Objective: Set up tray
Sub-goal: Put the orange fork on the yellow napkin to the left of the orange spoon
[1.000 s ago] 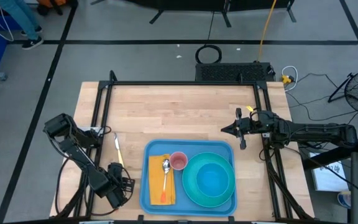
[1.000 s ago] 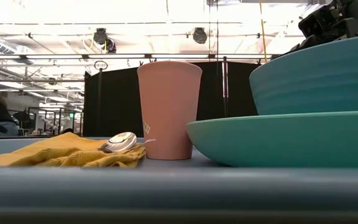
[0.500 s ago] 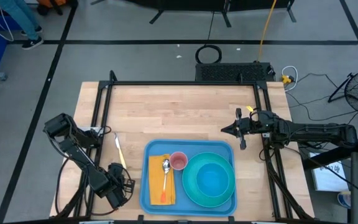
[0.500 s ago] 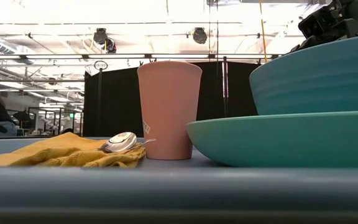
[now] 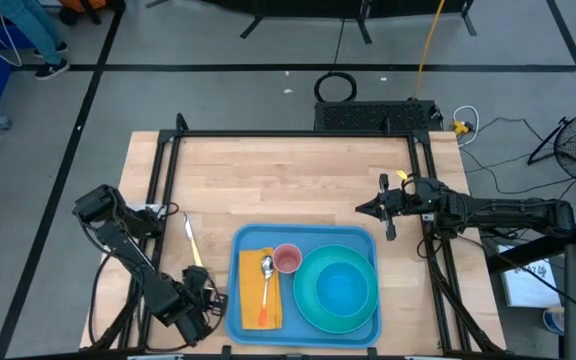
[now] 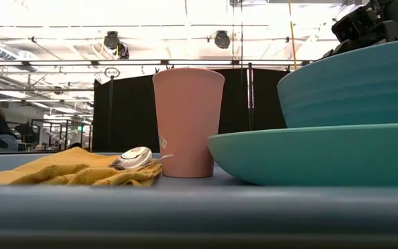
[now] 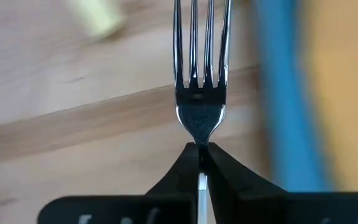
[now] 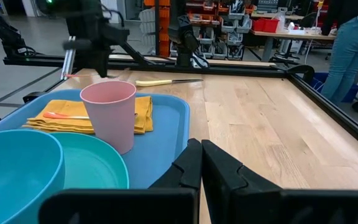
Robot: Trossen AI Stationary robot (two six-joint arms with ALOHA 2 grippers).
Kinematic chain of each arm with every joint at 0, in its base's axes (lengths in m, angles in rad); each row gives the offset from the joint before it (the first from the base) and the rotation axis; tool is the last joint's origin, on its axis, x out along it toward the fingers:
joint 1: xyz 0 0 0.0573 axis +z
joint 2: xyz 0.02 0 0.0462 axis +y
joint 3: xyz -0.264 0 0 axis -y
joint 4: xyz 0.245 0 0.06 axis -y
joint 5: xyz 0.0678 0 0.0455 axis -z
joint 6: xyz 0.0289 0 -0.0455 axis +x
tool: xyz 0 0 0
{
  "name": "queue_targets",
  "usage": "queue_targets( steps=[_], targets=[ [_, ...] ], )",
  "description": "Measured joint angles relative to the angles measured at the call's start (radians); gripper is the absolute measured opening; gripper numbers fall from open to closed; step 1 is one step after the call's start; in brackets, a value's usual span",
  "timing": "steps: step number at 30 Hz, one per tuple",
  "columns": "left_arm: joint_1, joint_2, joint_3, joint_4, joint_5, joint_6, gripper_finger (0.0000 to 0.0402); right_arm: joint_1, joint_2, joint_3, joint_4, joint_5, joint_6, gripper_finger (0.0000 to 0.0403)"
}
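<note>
The left hand (image 7: 201, 152) is clenched on the fork (image 7: 201, 74) at its neck, tines forward, ready for placing. The tray (image 5: 238, 310) lies at the table's (image 5: 288, 180) near edge. The right hand (image 8: 201, 165) waits clenched, grasping nothing, beside the tray's far right corner.

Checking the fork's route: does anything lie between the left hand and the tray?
Nothing visible does. The left hand, shut on the fork, sits just beside the tray's rim, with only bare table between; the knife lies farther back.
</note>
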Motion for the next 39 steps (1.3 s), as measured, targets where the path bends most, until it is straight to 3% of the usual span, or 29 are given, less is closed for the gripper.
queue_targets(
  steps=[6,10,14,20,33,39],
  targets=[
    [0.087,-0.002,0.079,0.048,-0.201,0.137,0.0009,0.000,0.000,0.000,0.000,0.000,0.001,0.0000],
    [0.172,-0.002,0.077,0.163,-0.243,0.279,0.0014,0.000,0.000,0.000,0.000,0.000,0.001,0.0000],
    [0.249,0.020,0.074,0.244,-0.235,0.374,0.0011,0.000,0.000,0.000,0.000,0.000,0.001,0.0000],
    [0.310,0.079,0.073,0.260,-0.181,0.397,0.0011,0.000,0.000,0.000,0.000,0.000,0.000,0.0000],
    [0.319,0.190,0.074,0.287,-0.108,0.326,0.0015,0.000,0.000,0.000,0.000,0.000,-0.002,0.0000],
    [0.316,0.210,0.078,0.289,-0.127,0.320,0.0010,0.000,0.000,0.000,0.000,0.000,-0.002,0.0000]
  ],
)
